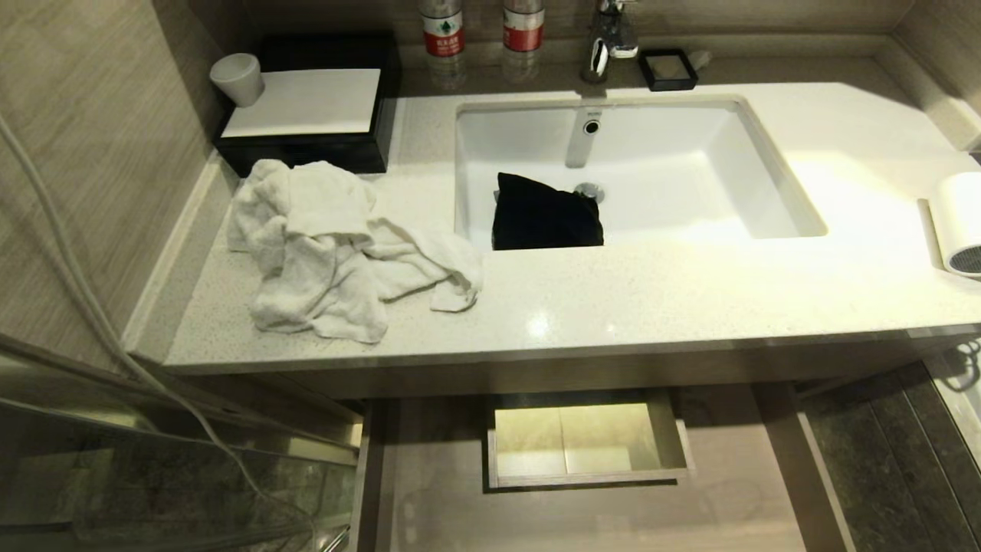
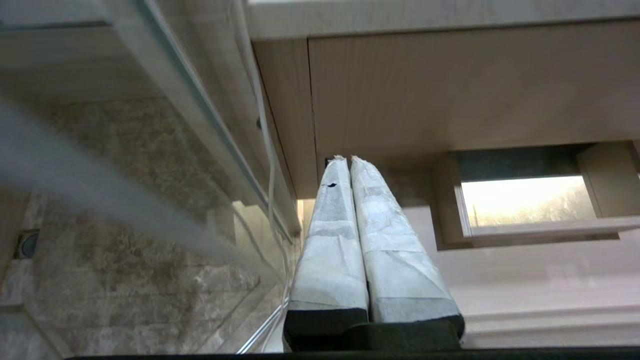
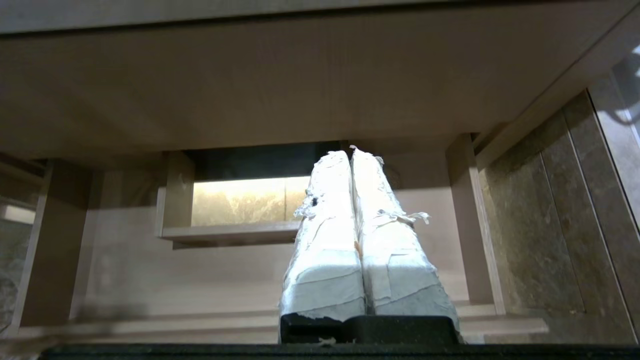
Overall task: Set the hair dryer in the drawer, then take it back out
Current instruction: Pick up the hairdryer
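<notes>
Bathroom vanity countertop [image 1: 613, 307]: hair dryer [image 1: 958, 222] at 3 o'clock, by the sink [image 1: 766, 192]; drawer [image 1: 429, 475] open below at 6 o'clock. Left gripper [image 2: 347, 159] and right gripper [image 3: 350, 152] hang low, fingers pressed together, empty. Best approach: raise the right arm, spread fingers, grasp the barrel squarely.

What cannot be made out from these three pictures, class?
- Hair dryer: head view's right edge cuts it off; handle and most of the cord unseen.
- Black pouch: sink rim hides its near end.
- Drawer: near part lies past the bottom edge.
- Bottles: tops cropped.
</notes>
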### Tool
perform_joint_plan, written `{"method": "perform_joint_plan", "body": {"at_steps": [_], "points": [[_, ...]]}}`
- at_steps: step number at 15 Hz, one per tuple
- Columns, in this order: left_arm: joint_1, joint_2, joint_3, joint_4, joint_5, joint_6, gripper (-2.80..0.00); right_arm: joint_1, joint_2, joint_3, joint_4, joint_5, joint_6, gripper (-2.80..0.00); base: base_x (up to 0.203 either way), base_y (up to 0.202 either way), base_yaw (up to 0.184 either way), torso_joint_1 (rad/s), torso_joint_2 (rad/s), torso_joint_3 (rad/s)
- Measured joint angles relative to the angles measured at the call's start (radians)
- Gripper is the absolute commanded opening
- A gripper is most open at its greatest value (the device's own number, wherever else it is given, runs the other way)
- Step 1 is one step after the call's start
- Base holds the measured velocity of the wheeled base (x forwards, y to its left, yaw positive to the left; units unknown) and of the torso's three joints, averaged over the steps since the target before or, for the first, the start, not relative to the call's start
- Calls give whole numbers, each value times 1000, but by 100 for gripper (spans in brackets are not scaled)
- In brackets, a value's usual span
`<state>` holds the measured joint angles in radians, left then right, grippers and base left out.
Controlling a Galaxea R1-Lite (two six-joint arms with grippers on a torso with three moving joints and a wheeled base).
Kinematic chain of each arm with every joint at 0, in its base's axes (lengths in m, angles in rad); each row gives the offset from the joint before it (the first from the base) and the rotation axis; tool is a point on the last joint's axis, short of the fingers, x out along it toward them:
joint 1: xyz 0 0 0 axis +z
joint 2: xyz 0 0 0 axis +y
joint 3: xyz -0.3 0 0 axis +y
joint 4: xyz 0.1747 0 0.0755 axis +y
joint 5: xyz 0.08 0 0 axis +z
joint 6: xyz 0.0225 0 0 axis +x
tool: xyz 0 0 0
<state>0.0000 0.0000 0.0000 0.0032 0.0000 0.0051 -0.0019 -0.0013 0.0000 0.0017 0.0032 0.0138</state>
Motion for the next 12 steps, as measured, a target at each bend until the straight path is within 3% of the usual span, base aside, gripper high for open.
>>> {"method": "perform_joint_plan", "body": {"at_steps": [8, 12], "points": [[0, 0, 0, 0, 0, -1, -280, 0, 0, 0, 0, 0, 0, -280, 0, 0, 0, 345, -214, 123], [0, 0, 0, 0, 0, -1, -280, 0, 0, 0, 0, -3, 1, -280, 0, 0, 0, 72, -56, 22]]}}
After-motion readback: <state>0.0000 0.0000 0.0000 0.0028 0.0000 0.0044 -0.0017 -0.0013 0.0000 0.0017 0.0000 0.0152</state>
